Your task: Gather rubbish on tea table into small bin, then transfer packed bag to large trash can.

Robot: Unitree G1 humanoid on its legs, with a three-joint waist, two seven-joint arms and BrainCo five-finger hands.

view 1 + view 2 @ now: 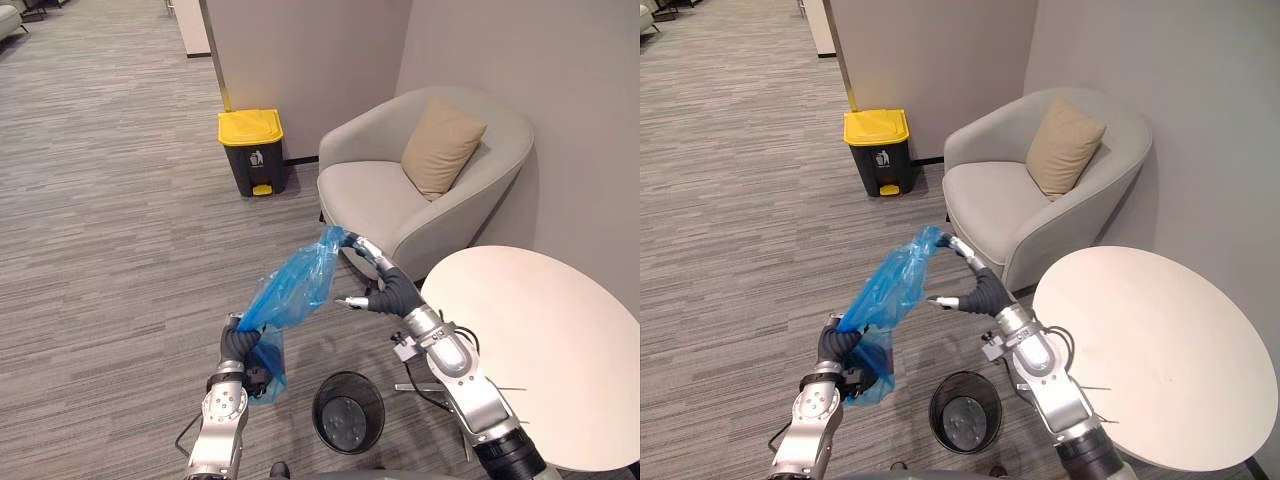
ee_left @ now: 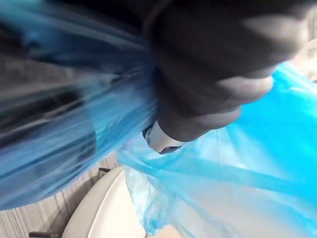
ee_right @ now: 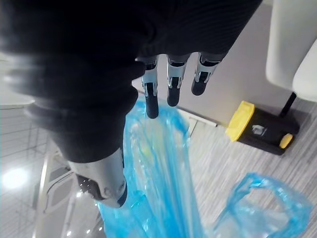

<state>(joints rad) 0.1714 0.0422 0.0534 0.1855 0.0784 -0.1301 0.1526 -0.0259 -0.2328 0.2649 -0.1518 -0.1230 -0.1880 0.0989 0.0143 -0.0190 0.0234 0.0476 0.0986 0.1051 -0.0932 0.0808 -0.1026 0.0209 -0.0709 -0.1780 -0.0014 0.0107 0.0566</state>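
Centre of frame: my right hand (image 1: 385,285), fingers straight, touches the blue bag's top end; my left hand (image 1: 238,345), lower left, grips the bag, closed

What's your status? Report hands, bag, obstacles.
Blue bag stretched between left hand, low, and open right hand, high. Bag out of small bin, above floor. Armchair right of yellow-lidded can.

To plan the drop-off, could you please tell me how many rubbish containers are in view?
2. A small black mesh bin stands on the floor beside the round table; a yellow-lidded trash can stands by the wall left of the armchair.
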